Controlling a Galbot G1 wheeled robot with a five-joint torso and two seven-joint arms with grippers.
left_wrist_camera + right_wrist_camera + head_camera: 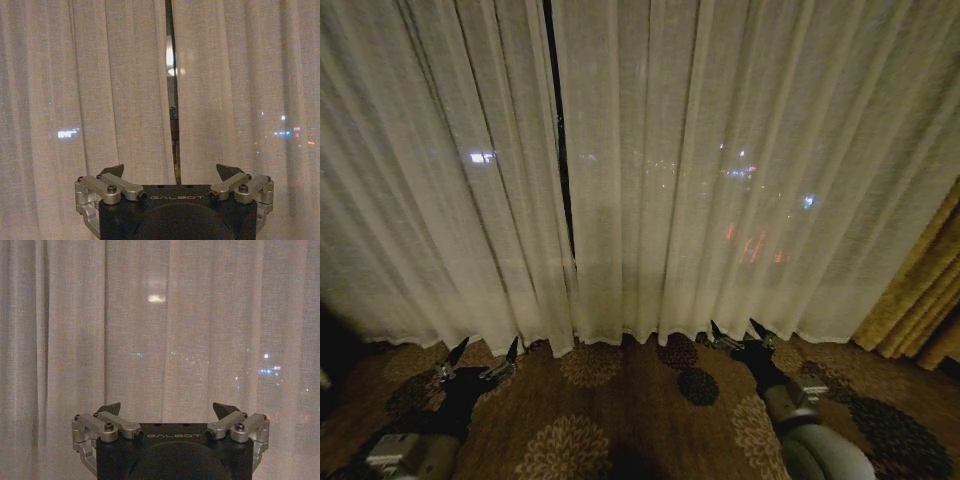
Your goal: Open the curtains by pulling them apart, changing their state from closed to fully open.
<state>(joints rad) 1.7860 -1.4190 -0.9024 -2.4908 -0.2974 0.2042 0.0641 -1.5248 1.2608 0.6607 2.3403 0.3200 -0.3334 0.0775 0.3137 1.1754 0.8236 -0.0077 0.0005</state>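
Two curtains (650, 180) (narrow gap) — two grippers (480, 352) spread.

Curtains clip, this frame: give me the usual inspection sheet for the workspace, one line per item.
Surface: patterned brown carpet with floral medallions, running up to the curtain hems.
Job's things: left curtain panel and right curtain panel hang almost closed, with a narrow dark gap between them; city lights glow through the sheer fabric.
Clutter: nothing seen.
Grippers: left gripper open, low near the left panel's hem and holding no fabric; its wrist view faces the gap. Right gripper open, low near the right panel's hem and holding no fabric.
Cables: nothing seen.
Surroundings: golden-yellow drape at the far right; night window behind the sheers.
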